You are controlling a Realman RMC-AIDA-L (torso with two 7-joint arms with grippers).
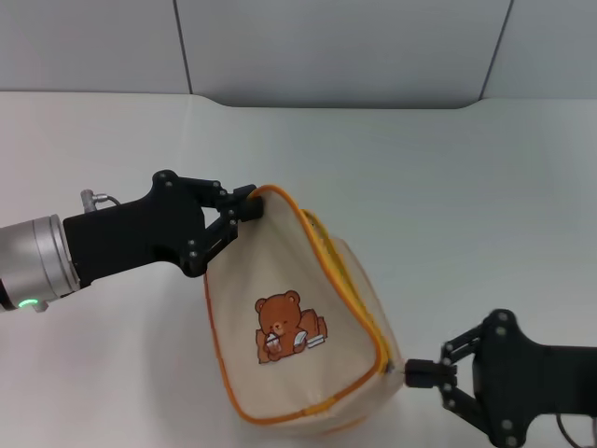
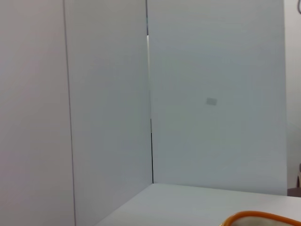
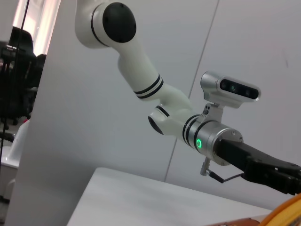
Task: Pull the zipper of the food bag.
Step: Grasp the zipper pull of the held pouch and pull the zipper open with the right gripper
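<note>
Left gripper [image 1: 244, 211] pinches food bag [image 1: 289, 327] top corner at 11 o'clock, anchoring it. Right gripper [image 1: 417, 373] pressed on the zipper [image 1: 350, 285] end at 4 o'clock, likely gripping the pull.

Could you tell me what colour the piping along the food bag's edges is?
Orange, on the cream food bag; clearest in the head view.
</note>
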